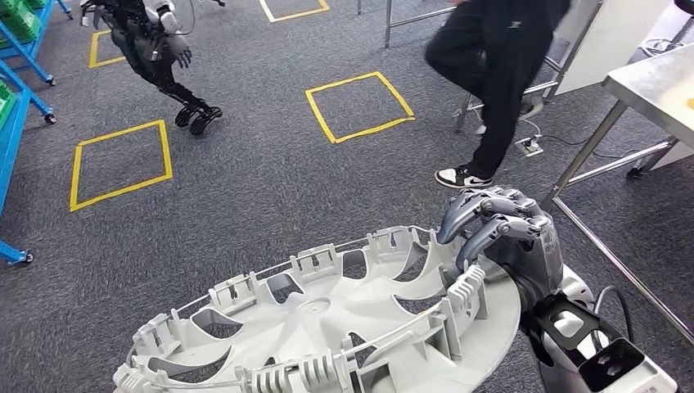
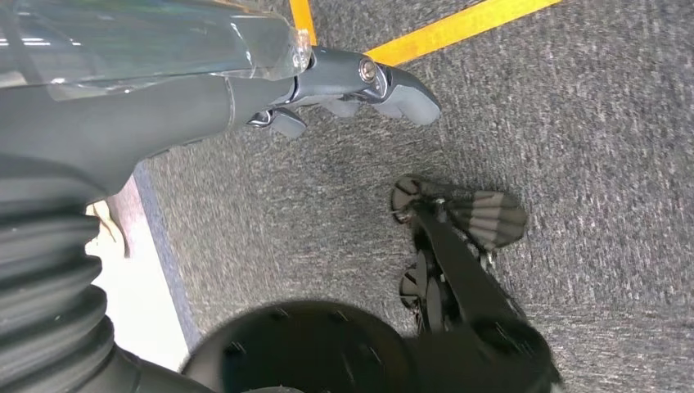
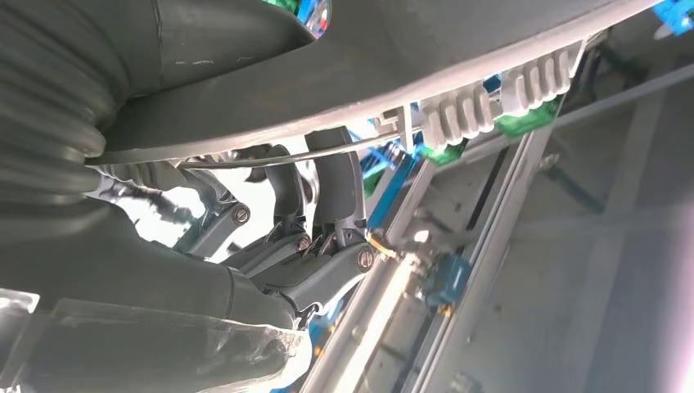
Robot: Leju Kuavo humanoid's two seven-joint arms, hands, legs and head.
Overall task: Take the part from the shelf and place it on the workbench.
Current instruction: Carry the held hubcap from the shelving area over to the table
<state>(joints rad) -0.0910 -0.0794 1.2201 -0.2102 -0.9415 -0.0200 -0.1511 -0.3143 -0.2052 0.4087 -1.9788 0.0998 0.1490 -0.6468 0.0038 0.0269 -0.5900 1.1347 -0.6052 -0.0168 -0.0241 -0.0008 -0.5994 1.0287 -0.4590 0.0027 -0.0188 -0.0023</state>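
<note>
The part is a large light-grey wheel cover (image 1: 327, 319) with ribbed clips round its rim, lying low in the head view, inner side up. My right hand (image 1: 503, 233) grips its right rim, fingers curled over the edge. In the right wrist view the dark fingers (image 3: 327, 188) hook around the cover's rim (image 3: 458, 110). The metal workbench (image 1: 659, 82) stands at the far right. Blue shelf frames (image 1: 12, 123) line the left edge. My left hand (image 2: 344, 90) hangs over the carpet, holding nothing, its fingers apart.
A person in black (image 1: 499, 65) steps past just ahead, next to the workbench's legs. Another robot (image 1: 155, 49) stands at the far left. Yellow tape squares (image 1: 360, 106) mark the grey carpet. A power strip (image 1: 530, 147) lies near the workbench leg.
</note>
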